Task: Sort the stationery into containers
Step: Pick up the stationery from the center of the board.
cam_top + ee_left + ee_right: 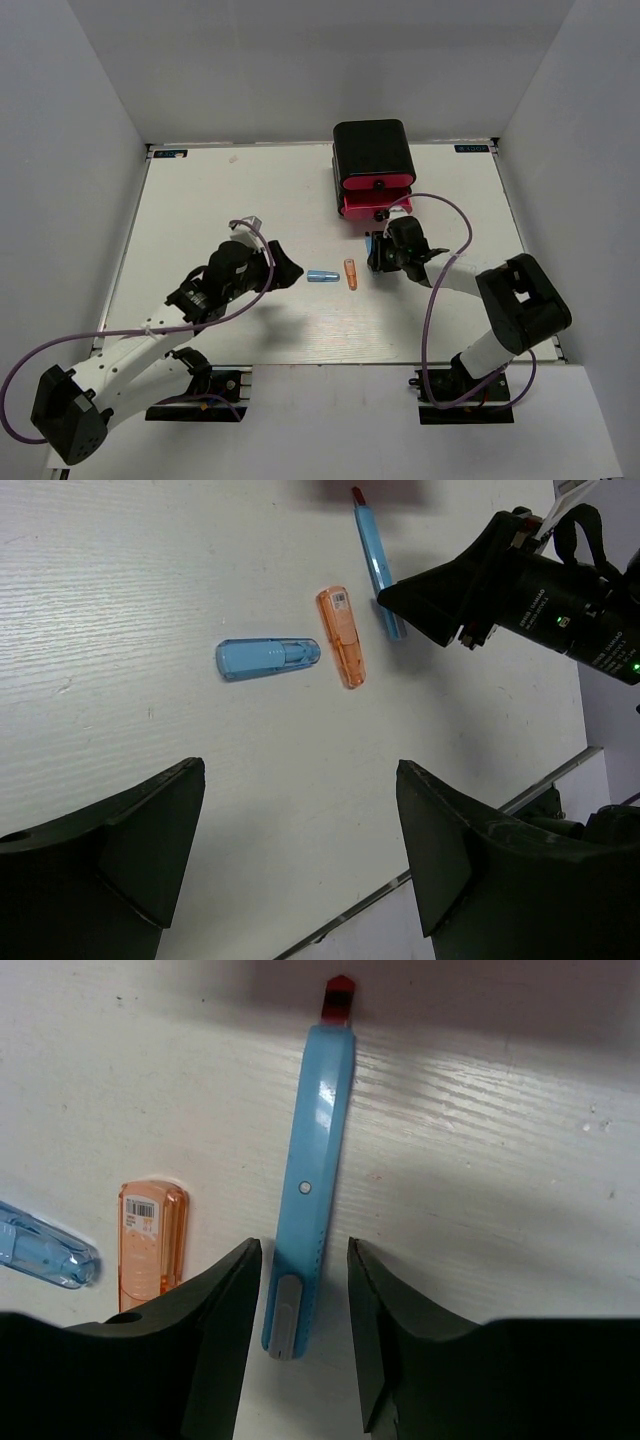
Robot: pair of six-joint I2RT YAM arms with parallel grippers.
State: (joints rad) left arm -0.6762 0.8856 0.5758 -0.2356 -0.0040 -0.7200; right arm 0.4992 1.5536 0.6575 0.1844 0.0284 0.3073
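Note:
A blue pen [312, 1160] with a red tip lies on the white table, pointing at the black cabinet [372, 150] with pink drawers [376, 204]. My right gripper [300, 1290] is open and low, its fingers on either side of the pen's grey end, with a gap on each side. In the top view the gripper [383, 255] covers most of the pen [371, 241]. A light-blue cylinder [322, 276] and an orange cylinder [351, 274] lie just left of it. My left gripper [287, 266] is open and empty, left of the light-blue cylinder [268, 658]. The thin sticks are out of view.
The cabinet's lower drawer stands pulled out toward me, with a black knob [381, 214] just behind the right gripper. The orange cylinder [150, 1245] lies close beside the right gripper's left finger. The table's near edge [450, 855] shows in the left wrist view.

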